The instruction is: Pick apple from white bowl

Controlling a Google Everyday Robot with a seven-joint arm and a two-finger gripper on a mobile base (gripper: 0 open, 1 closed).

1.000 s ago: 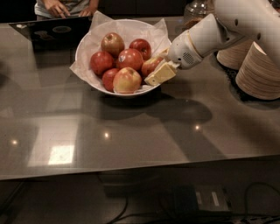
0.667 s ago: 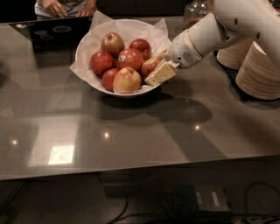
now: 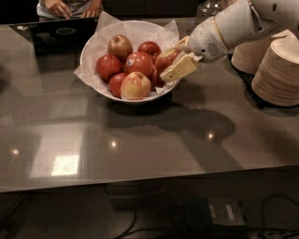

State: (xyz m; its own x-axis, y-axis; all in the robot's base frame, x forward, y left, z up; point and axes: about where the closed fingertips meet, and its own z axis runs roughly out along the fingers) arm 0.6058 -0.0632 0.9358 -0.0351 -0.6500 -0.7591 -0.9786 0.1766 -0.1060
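The white bowl (image 3: 93, 51), lined with crinkled white paper, stands at the back middle of the dark table and holds several apples. My gripper (image 3: 171, 60) reaches in from the right over the bowl's right rim. Its tan fingers (image 3: 180, 69) are closed on either side of the apple (image 3: 164, 58), red with a pale patch, held at the bowl's right edge slightly above the others. A mostly yellow apple (image 3: 135, 85) lies at the front of the bowl and deep-red apples (image 3: 138, 63) lie in the middle.
Stacks of tan paper plates (image 3: 280, 70) stand close to the right of my arm. A dark laptop (image 3: 56, 35) and a person's hands (image 3: 70, 7) are behind the bowl at the back left. The glossy table (image 3: 140, 149) extends toward the front.
My gripper has risen a little and shifted slightly right, with the apple between its fingers. The bowl and the other apples have stayed in place.
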